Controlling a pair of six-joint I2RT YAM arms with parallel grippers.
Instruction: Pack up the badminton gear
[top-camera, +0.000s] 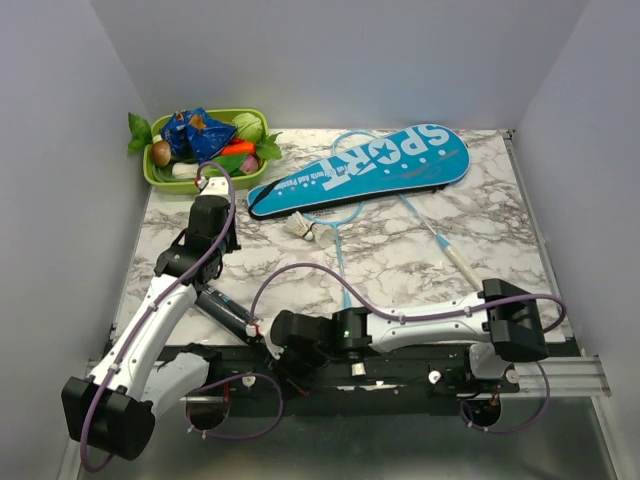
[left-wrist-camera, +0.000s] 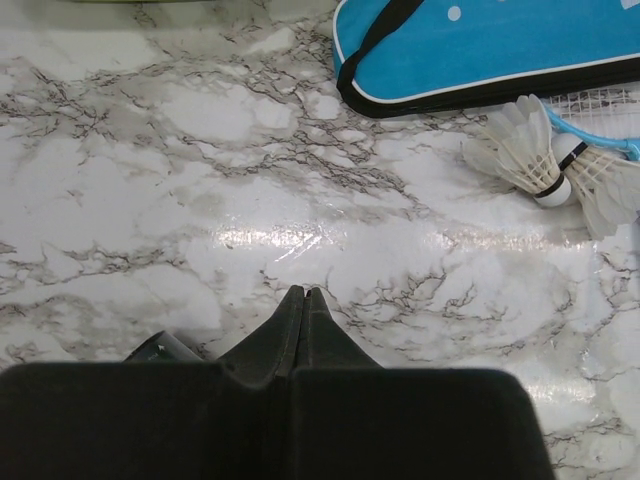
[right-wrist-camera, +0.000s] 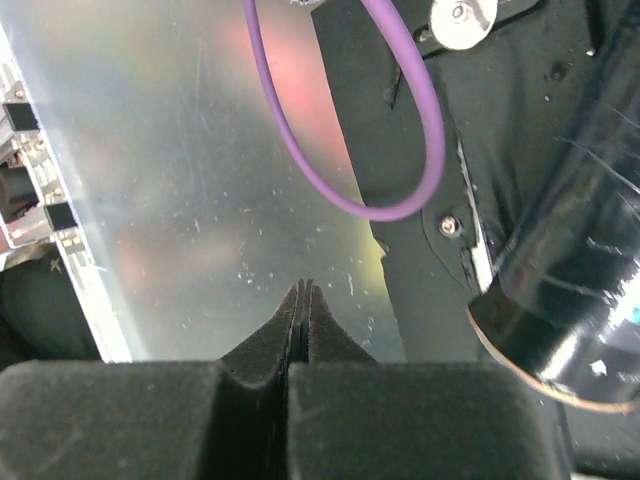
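Left hand: fingers pressed together, gripping nothing, over bare marble tabletop, with two white shuttlecocks lying off to its right, just beside the near edge of the blue "SPORT" cover. Right hand: likewise closed and empty, low over the metal rail at the near edge, with the open end of the dark clear tube just beside it. The rackets lie partly under the cover, butts pointing toward the arms.

Marble-pattern tabletop, glare patch; plain pale walls, perhaps panels.
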